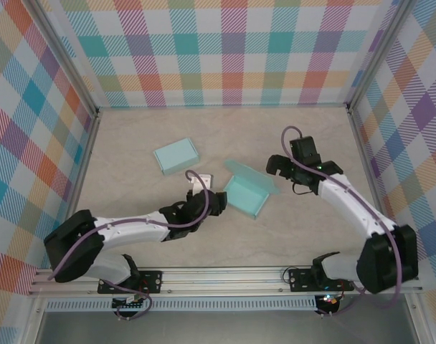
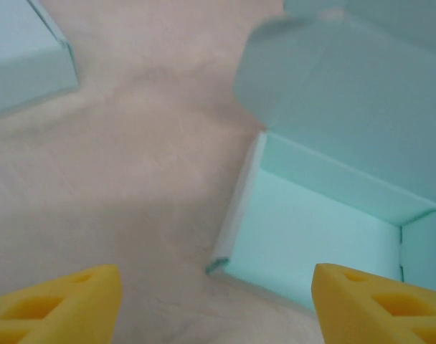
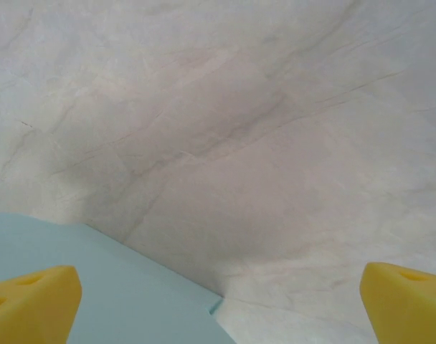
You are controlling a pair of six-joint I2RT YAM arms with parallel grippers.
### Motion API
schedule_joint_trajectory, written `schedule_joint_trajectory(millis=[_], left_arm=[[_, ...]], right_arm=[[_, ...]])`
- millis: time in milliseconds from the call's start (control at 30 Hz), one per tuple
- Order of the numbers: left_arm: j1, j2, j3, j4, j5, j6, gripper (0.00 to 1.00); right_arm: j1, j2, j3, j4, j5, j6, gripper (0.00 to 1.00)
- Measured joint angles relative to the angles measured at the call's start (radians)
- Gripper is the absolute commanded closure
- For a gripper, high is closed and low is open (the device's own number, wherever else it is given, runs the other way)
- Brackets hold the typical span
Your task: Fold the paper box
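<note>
Paper box (image 1: 245, 197), pale teal, open-lidded

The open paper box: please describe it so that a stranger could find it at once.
On the pale marbled table, look just right of the middle. The open paper box lies there; unlike the closed box to its left, its lid stands raised.

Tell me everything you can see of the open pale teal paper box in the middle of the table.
The pale teal paper box looks like thin matte card. It is a shallow rectangular tray with low upright walls, empty inside, lying skewed on the marble-look table. Its lid flap, rounded at the corners, stands up from the far long wall, not yet closed. The open left gripper hovers at its near-left corner and the open right gripper by the flap. Neither grips it.
</note>
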Motion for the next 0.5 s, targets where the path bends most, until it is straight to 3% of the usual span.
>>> schedule_joint_trajectory(millis=[133, 300, 500], left_arm=[[0.143, -0.092, -0.001, 0.002, 0.126, 0.207, 0.24], [0.327, -0.133, 0.000, 0.053, 0.391, 0.457, 0.21], [0.410, -0.030, 0.057, 0.097, 0.642, 0.669, 0.19]], right_arm=[[0.000, -0.135, -0.039, -0.067, 0.032, 0.002, 0.00], [0.000, -0.320, -0.100, -0.118, 0.039, 0.024, 0.00], [0.000, -0.495, -0.135, -0.137, 0.058, 0.053, 0.00]])
